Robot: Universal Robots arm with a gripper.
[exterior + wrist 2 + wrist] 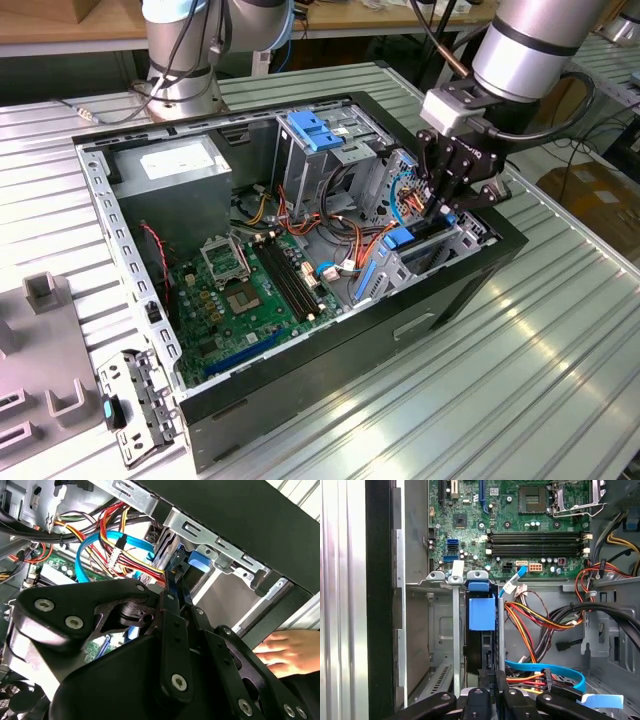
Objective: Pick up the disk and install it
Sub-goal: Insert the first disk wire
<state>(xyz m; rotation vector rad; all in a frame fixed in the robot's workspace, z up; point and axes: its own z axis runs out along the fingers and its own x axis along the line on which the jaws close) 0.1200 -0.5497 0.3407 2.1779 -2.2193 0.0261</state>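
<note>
Ribbed metal forms the surface (560,380) carrying an open computer case (300,400). At the case's 3 o'clock end in the exterior view, the pincer (445,205) reaches down into the drive cage (440,250). Its fingers (172,625) sit pressed close together on the disk (482,630), which stands on edge in the cage slot, blue rail tab (483,614) showing. Red, yellow and blue cables (540,620) run just beside it. The motherboard (235,290) lies on the case floor. A hand (292,652) rests outside the case wall.
</note>
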